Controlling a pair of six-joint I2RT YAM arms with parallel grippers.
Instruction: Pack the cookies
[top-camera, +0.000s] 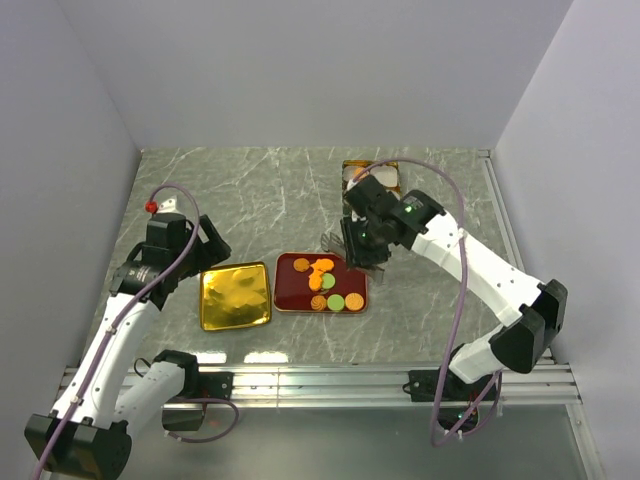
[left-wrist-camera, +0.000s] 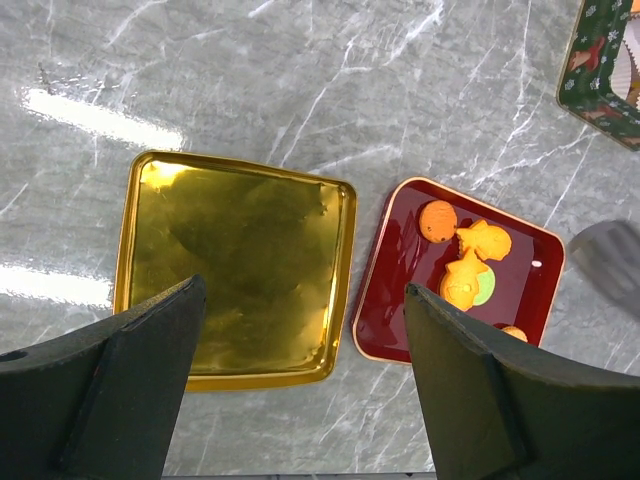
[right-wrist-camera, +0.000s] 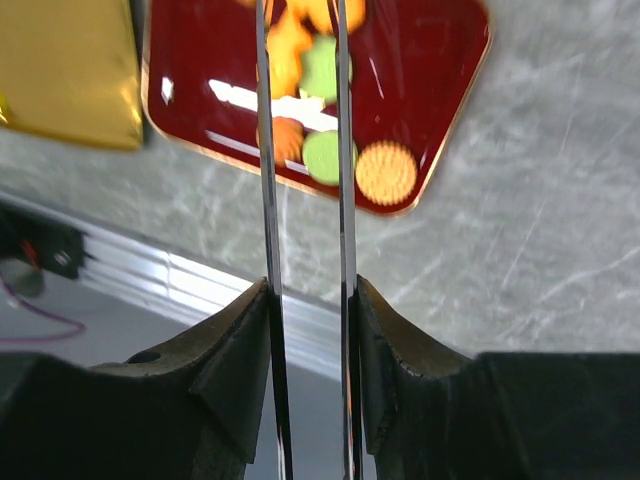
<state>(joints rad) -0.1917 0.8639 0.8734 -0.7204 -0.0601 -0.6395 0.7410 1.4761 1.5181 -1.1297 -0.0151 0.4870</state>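
Note:
The cookies (top-camera: 325, 284), orange, light green and tan, lie on a dark red tray (top-camera: 285, 263). In the left wrist view orange cookies (left-wrist-camera: 470, 262) sit at the far side of the red tray (left-wrist-camera: 400, 300). My right gripper (top-camera: 362, 250) hangs over the tray's far right edge, shut on metal tongs (right-wrist-camera: 265, 150). Their two thin blades run out over the cookies (right-wrist-camera: 322, 110), and their tips are cut off by the frame. My right gripper (right-wrist-camera: 308, 290) presses both blades. My left gripper (left-wrist-camera: 305, 290) is open and empty above the left edge of the gold tray.
A shiny gold tray (top-camera: 236, 296) lies left of the red one, its gold floor (left-wrist-camera: 240, 260) bare. A green printed tin (top-camera: 370, 172) with white paper cups stands at the back. A metal rail (top-camera: 320, 380) runs along the near edge.

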